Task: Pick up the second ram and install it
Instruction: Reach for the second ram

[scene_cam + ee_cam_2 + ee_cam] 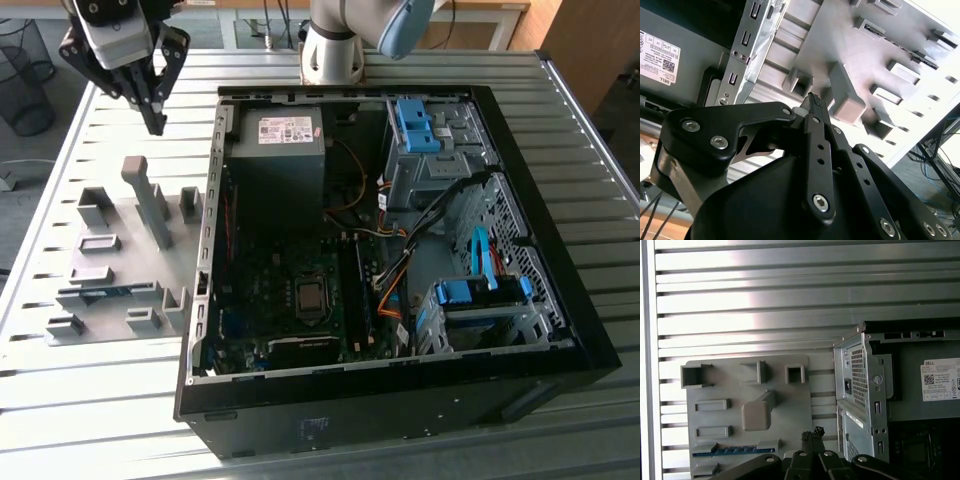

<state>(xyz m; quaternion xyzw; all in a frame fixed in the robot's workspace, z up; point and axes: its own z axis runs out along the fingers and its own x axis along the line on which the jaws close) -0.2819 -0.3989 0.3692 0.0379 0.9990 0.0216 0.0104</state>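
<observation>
The second ram (100,292) is a thin blue stick lying in a slot of the grey holder plate (120,215), at the exterior view's left, beside the open computer case (400,400). In the first wrist view the second ram (732,451) lies along the holder plate's (725,385) edge. My gripper (155,122) hangs above the table behind the plate, well above the stick. Its fingers are shut with nothing between them, as the gripper (812,433) tips in the first wrist view and the gripper (813,100) in the second wrist view also show.
The holder plate carries a tall grey post (152,200) and several raised blocks. The case's metal side wall (212,200) stands right next to the plate. Inside are the motherboard (300,300), a power supply (280,150) and blue drive brackets (480,292).
</observation>
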